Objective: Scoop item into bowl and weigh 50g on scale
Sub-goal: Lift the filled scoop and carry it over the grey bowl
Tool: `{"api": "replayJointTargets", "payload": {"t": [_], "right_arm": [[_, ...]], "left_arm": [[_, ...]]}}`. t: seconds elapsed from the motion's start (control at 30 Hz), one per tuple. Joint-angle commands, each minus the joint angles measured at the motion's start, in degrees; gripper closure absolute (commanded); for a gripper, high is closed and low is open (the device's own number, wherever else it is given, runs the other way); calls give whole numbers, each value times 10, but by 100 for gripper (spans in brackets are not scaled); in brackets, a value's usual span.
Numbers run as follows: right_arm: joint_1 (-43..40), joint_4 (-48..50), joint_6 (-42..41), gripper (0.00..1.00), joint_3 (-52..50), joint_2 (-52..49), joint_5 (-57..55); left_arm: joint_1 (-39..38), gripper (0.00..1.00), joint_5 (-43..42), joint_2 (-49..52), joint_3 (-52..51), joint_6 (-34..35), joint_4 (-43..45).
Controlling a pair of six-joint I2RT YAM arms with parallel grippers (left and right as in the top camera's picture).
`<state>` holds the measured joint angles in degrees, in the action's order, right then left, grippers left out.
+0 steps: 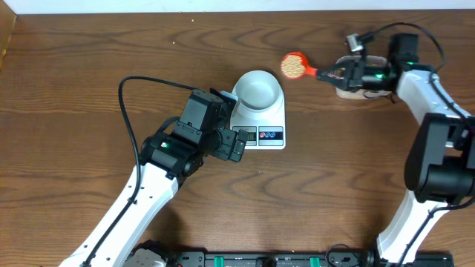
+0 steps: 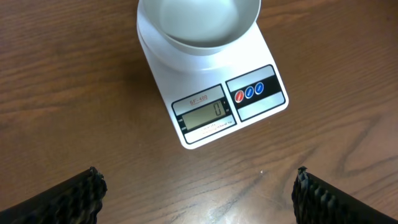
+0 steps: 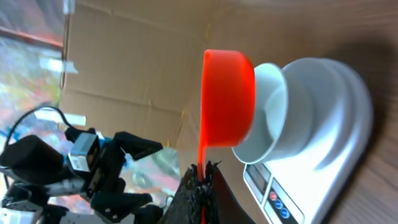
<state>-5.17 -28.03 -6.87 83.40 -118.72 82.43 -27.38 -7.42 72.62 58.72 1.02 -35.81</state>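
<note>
The white bowl (image 1: 259,87) sits on the white scale (image 1: 271,122) at the table's middle; it looks empty in the left wrist view (image 2: 199,22), and the scale (image 2: 249,93) display reads 0. My right gripper (image 1: 334,73) is shut on the handle of an orange scoop (image 1: 295,64) filled with tan beans, held in the air right of the bowl. In the right wrist view the scoop (image 3: 227,99) is beside the bowl (image 3: 273,112), with the right gripper (image 3: 202,186) below it. My left gripper (image 1: 236,144) is open and empty just left of the scale's front; its fingers frame bare table (image 2: 199,199).
A clear tub of beans (image 1: 364,78) stands at the back right, mostly hidden under my right arm. A black cable (image 1: 130,96) loops over the table left of the scale. A rail runs along the front edge (image 1: 260,259).
</note>
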Motion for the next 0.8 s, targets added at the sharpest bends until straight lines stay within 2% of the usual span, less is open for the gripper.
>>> {"api": "replayJointTargets", "payload": {"t": [0.0,0.27,0.57,0.77], "right_arm": [[28,24,-59,98,-1,-2,-10],[62,33,-69,98,0,21,-46],[90,16,-68,99,0,80,-175],[104,8,-59,99,0,101,-215]], "left_arm": [[2,2,-5,-7,-4,-10,-2],[2,2,-5,-7,-4,-10,-2],[2,2,-5,-7,-4,-10,-2],[2,2,-5,-7,-4,-10,-2]]}}
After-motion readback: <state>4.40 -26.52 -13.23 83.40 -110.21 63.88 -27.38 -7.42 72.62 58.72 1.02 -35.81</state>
